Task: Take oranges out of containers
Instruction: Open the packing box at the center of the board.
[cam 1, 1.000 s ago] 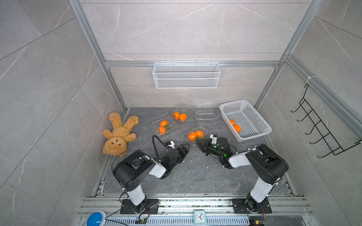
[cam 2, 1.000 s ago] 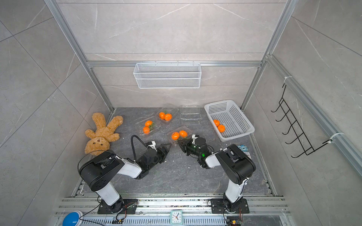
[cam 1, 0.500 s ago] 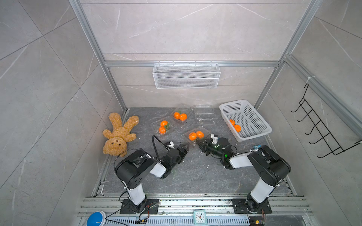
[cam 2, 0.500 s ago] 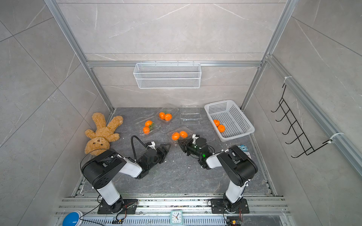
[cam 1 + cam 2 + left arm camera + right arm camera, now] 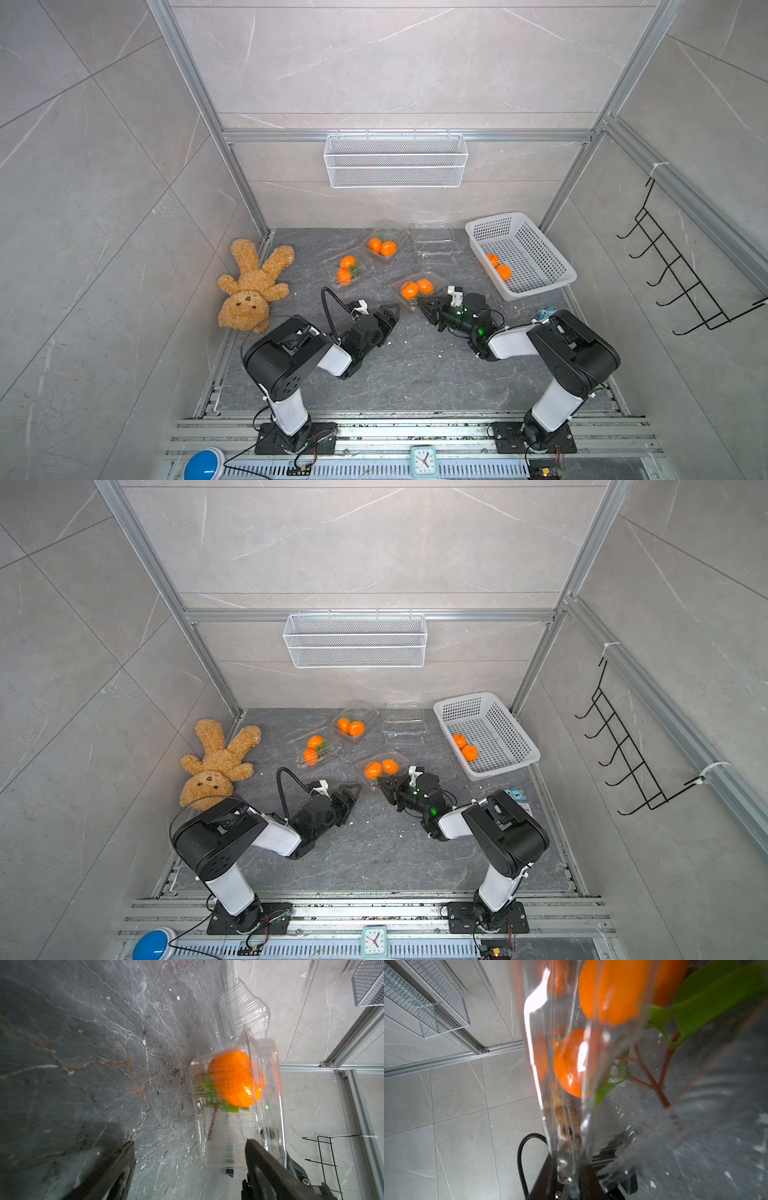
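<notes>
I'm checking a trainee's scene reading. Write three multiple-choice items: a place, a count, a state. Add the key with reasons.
1. Where do the two unboxed oranges lie? A) in the white basket B) in the wire wall basket C) on the teddy bear
2. How many clear containers hold oranges? A) one B) three C) four
3. What is the right gripper doing? A) standing open over bare floor B) shut on the edge of the nearest container C) carrying an orange

1 A: both top views show them on its perforated floor.
2 B: three hold two each; the empty container sits by the basket.
3 B: the right wrist view shows clear plastic pinched between its fingers.
</notes>
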`<state>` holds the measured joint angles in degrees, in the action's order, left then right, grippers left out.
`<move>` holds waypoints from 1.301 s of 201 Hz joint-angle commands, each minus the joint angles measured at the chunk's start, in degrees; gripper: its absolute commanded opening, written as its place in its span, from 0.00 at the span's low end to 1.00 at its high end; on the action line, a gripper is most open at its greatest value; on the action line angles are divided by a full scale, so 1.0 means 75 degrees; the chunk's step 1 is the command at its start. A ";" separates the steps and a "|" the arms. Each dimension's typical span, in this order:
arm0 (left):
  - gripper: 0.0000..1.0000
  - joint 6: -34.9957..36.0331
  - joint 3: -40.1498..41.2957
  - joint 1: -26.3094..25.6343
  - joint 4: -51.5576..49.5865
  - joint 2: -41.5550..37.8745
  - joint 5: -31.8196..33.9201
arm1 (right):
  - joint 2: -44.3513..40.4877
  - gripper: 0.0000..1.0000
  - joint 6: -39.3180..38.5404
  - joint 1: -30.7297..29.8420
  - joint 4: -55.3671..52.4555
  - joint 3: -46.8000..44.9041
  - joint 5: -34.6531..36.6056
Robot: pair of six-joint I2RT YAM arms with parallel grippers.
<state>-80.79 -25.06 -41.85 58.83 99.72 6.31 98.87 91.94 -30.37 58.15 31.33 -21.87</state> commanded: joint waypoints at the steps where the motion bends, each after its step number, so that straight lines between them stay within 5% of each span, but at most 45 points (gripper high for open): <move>1: 0.85 0.0140 -0.0157 0.0029 0.0432 -0.0189 -0.0166 | -0.0151 0.20 0.0002 -0.0043 -0.0010 -0.0117 -0.0037; 261: 0.84 0.0023 -0.0262 0.0043 0.1000 0.0289 -0.0633 | -0.0257 0.20 -0.0093 -0.0042 -0.0218 -0.0019 -0.0061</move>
<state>-80.79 -26.00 -41.80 63.42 101.36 1.34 98.65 91.90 -30.37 57.56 31.33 -21.82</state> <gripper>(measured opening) 0.838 0.203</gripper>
